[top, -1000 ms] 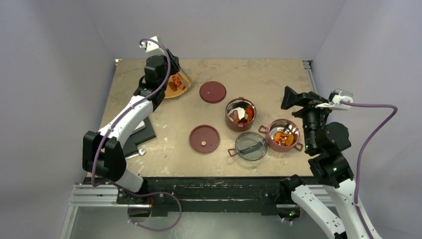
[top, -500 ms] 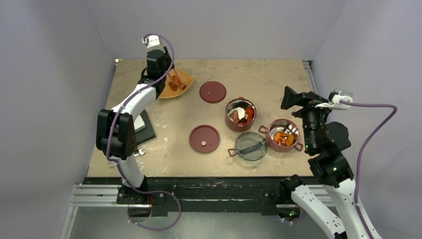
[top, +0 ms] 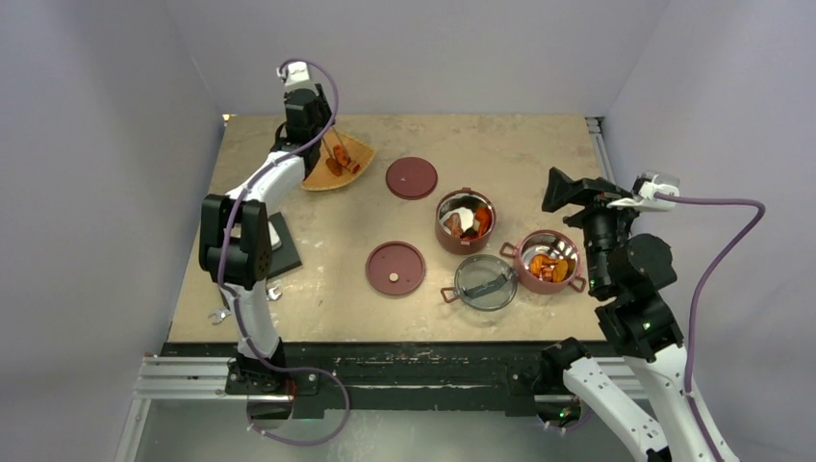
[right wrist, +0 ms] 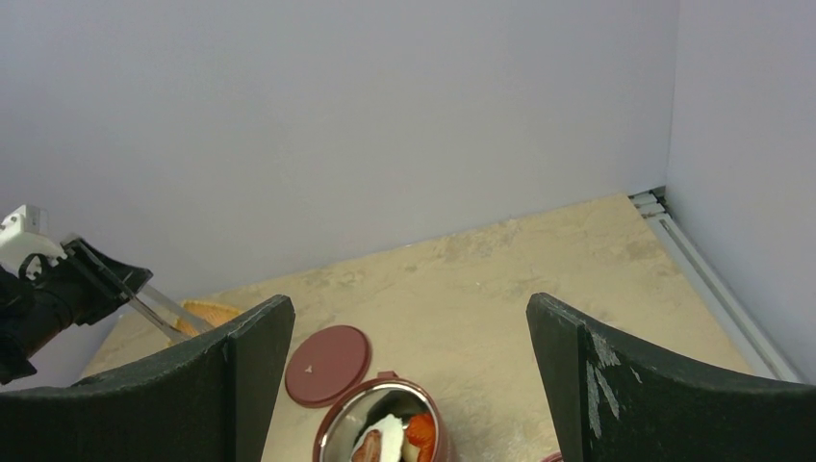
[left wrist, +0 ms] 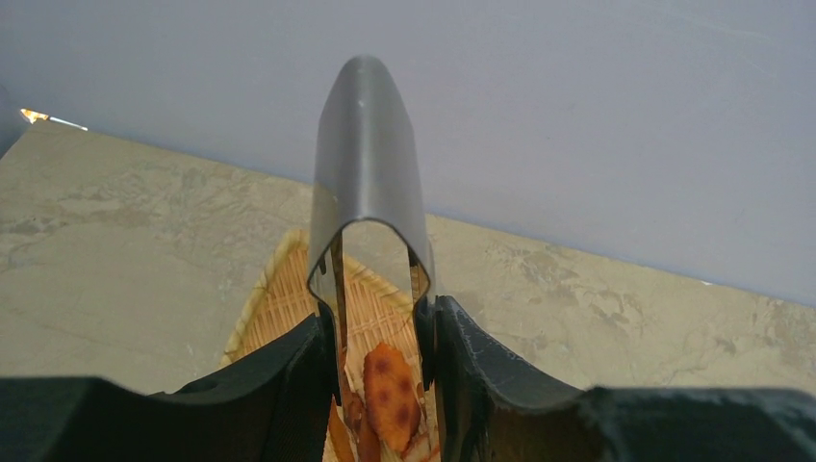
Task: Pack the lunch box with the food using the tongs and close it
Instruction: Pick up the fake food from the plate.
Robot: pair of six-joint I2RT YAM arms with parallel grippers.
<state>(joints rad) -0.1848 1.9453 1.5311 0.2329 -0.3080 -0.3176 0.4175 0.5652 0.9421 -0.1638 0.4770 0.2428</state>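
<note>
Near row: clear lid point(top: 484, 281), loose on the table; right-hand bowl point(top: 548, 260) of the lunch box, uncovered, orange pieces inside. Right gripper point(right wrist: 409, 318): jaws wide, nothing between them, raised beside that bowl.

Middle: near disc lid point(top: 395, 268); centre bowl point(top: 465, 219), uncovered, with red, brown and white pieces.

Far left: far disc lid point(top: 412, 178); fan tray point(top: 358, 146) with remaining food point(left wrist: 390, 395), orange and spotted. Left gripper point(left wrist: 380, 337): clamped across the tongs point(left wrist: 370, 144), a silvery narrow V. Its joined end is up and its long axis slopes down to the tray, with the food showing between its arms. Left arm nearer; right arm well apart.
</note>
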